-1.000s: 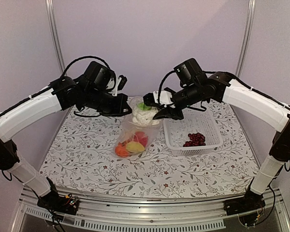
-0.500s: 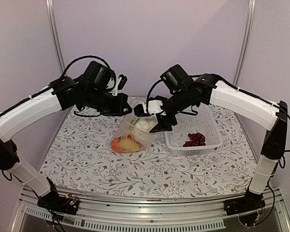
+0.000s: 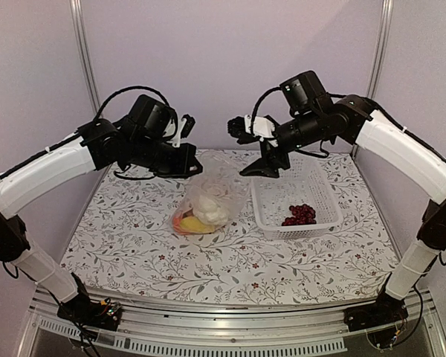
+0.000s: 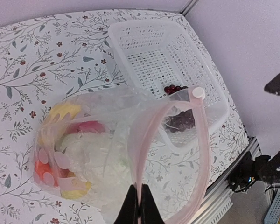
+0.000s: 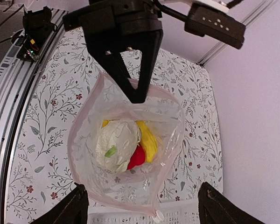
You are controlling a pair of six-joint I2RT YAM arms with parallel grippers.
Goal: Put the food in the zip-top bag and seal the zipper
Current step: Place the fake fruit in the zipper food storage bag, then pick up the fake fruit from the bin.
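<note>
The left gripper (image 4: 139,198) is clamped shut on the pale pink zipper strip (image 4: 133,149) of the one clear crinkly zip-top bag (image 3: 208,204). The right gripper (image 3: 254,149) hangs above with its fingers spread and nothing in them. Inside the bag, one white cauliflower (image 5: 116,142) covers red, yellow and orange pieces, too hidden to count. One dark red grape bunch (image 3: 300,214) lies in the single white mesh basket (image 3: 305,227).

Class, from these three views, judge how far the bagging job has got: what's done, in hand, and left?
Done: the cauliflower, red pepper and yellow pieces lie inside the zip-top bag. In hand: the left gripper pinches the zipper, holding the mouth open; the right gripper hangs open and empty. Left: the grape bunch in the basket, then sealing.
</note>
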